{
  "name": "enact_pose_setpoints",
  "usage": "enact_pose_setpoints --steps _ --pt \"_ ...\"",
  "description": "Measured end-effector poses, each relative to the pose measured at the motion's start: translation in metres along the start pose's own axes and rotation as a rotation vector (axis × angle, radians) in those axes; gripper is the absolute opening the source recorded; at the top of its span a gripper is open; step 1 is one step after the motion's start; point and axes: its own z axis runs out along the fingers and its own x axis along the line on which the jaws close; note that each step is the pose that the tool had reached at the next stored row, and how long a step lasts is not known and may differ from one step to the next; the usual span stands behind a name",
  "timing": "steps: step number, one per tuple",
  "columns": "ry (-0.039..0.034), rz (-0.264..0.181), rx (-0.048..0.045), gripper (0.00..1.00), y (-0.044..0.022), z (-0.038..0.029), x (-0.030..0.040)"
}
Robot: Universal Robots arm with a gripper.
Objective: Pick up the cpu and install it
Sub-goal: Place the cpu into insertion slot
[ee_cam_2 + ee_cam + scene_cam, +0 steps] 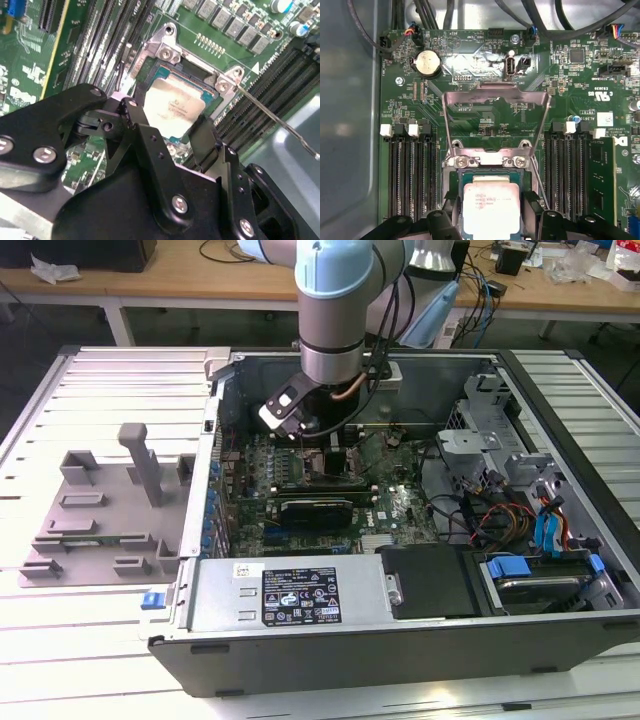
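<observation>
Pick-up looks done. Well away from the tray (100, 510), the end effector (491, 217) is open around the cpu's (172, 107) two edges, with it lying in the socket (487, 160) beneath. The load plate (470, 94) beyond stands raised, so the install seems unfinished. The cpu is a flat square with a pale silver lid on a green board, lying level.

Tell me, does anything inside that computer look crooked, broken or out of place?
Nothing stands out. The chip sits square with the circuit board, not tilted. The metal clamp frame next to it is flipped up on its hinge, which looks deliberately open rather than bent or broken.
</observation>
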Motion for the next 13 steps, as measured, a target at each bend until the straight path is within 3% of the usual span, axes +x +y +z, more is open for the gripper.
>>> enact_pose_setpoints --steps 2,4,5,7,13 --pt "-0.0001 0.000 0.0000 0.62 0.0004 -0.0066 0.0000" --pt "0.0000 0.000 0.0000 0.62 0.0016 -0.0244 0.0000" --pt "0.0000 0.000 0.0000 0.62 0.0018 -0.0283 0.0000" --pt "-0.0003 0.000 0.0000 0.62 0.0019 -0.0286 0.0000" --pt "-0.0007 0.000 0.0000 0.23 0.0019 -0.0295 0.0000"
